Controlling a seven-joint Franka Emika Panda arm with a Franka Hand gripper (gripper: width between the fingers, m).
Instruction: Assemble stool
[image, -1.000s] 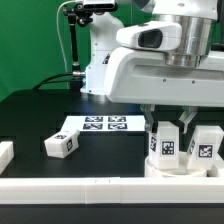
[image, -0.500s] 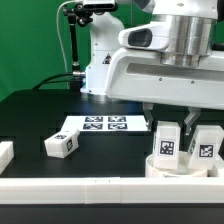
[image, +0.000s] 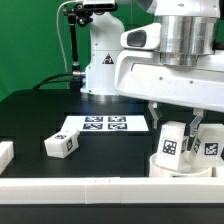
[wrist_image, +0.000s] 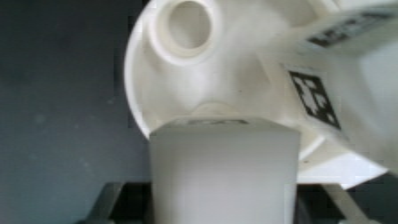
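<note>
You are looking at the Panda arm (image: 165, 75) filling the exterior view's right and reaching down over the black table (image: 40, 115), which is edged along the near side by a long white border bar (image: 100, 188). The marker board (image: 103, 125) is lying flat mid-table and taking no part. The round seat (image: 186, 170) is sitting at the exterior view's lower right, just behind the bar, with its socket side facing up. Two legs are standing upright on it. The second leg (image: 211, 148), toward the exterior view's right, is looking already planted. The held leg (image: 169, 148) beside it is being pinched by the gripper (image: 172, 126), whose jaws are pressing against its two sides. In the wrist view the held leg (wrist_image: 222, 165) is running straight down between the dark fingers (wrist_image: 121, 203) onto the seat (wrist_image: 205, 85); whether it is fully home you cannot tell from either view. The third leg (image: 62, 144) is lying on its side on the table, well apart from the seat. One open socket (wrist_image: 187, 30) is showing on the seat, presumably waiting for it. Judgement: you are sitting roughly midway, with one leg apparently in, one being seated, and one left to fetch and fit.
</note>
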